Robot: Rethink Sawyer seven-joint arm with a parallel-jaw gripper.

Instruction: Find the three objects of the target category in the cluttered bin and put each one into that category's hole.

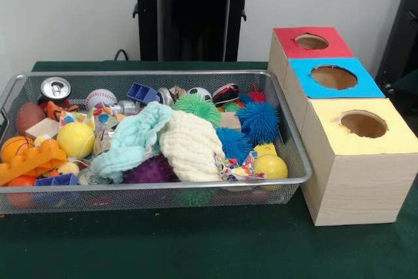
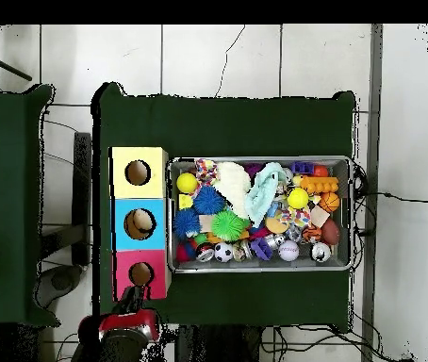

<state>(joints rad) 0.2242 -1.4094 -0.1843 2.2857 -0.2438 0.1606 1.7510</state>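
Observation:
The wire-mesh bin (image 1: 157, 185) sits on the green table, packed with toys; it also shows in the overhead view (image 2: 255, 160). One crinkly printed wrapper (image 1: 238, 169) lies at the bin's near right corner, and shows in the overhead view (image 2: 205, 171). Another wrapper (image 1: 101, 118) lies left of the mint cloth, beside the yellow ball, and shows in the overhead view (image 2: 296, 217). I cannot pick out a third. The red-topped box's hole (image 1: 311, 42) is farthest from the camera, and shows in the overhead view (image 2: 140, 273). My gripper (image 2: 128, 300) shows only from overhead, its fingertips over the red box, away from the bin.
The blue-topped box (image 1: 334, 78) and yellow-topped box (image 1: 363, 124) stand in a row with the red one, right of the bin. Two waffle cloths (image 1: 189, 145), spiky balls (image 1: 258, 122), a can (image 1: 55, 87) and an orange brick (image 1: 29, 163) cover the bin. The pedestal (image 1: 192, 11) stands behind.

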